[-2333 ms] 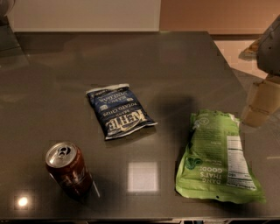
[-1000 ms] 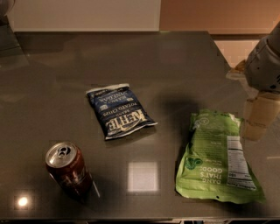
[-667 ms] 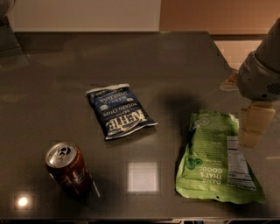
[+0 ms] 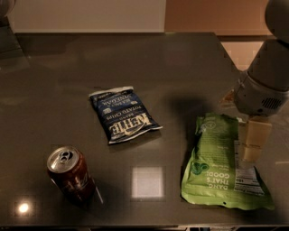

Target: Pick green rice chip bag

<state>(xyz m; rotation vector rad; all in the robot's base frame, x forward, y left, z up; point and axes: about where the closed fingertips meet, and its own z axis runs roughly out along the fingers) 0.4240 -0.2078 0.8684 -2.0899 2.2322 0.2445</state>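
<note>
One crinkly green rice chip bag (image 4: 216,167), likely light and slippery, lies at the right of the bench (image 4: 135,58), your hand (image 4: 252,142) over its right side, opening unreadable; pinch a puffed fold.

A dark, glossy grey surface (image 4: 149,58) fills the view, mirroring a square light patch (image 4: 146,182) and a small round glare (image 4: 22,208) near its front edge. Behind it stand a white wall (image 4: 90,13) and a tan panel (image 4: 212,13). The claw (image 4: 250,151) hangs above its right side.
</note>
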